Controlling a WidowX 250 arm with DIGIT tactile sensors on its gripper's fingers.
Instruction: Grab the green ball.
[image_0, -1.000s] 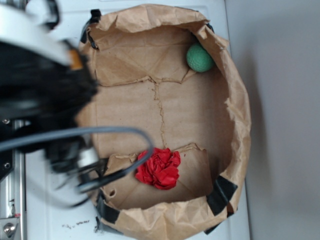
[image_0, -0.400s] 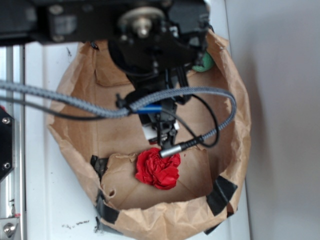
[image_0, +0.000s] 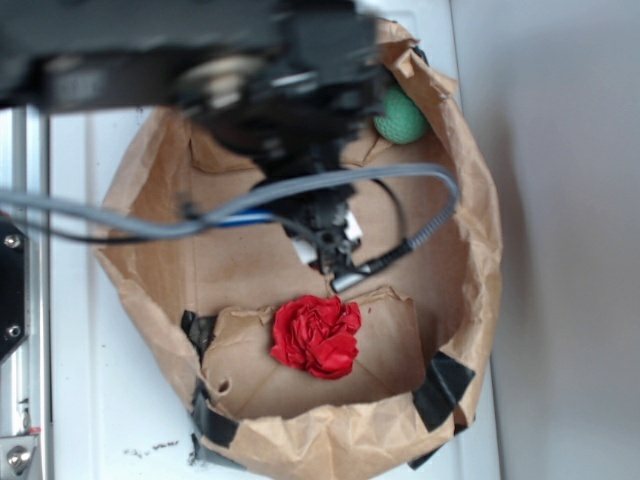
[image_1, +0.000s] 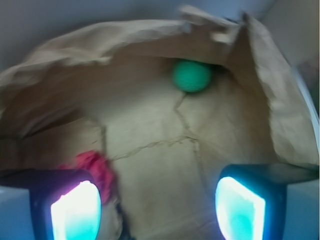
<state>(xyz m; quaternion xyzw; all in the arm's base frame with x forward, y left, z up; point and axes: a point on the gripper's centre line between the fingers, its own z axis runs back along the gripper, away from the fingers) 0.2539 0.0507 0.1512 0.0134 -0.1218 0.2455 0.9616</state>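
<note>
Though apart, green ball (image_1: 191, 75) (beyond hand (image_1: 157, 210))

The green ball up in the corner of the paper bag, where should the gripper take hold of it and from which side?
Grip the green ball across its middle, coming from the open floor side, since the paper bag wall crowds its back. The gripper is open and empty.

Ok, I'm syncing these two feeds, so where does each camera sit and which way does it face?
Exterior: overhead, looking down into the paper bag; the blurred arm and gripper cover its upper middle.
Wrist: mounted behind the gripper, looking forward along the bag floor; both glowing fingers frame the bottom edge, apart.
Shared: the green ball and the red wad.
</note>
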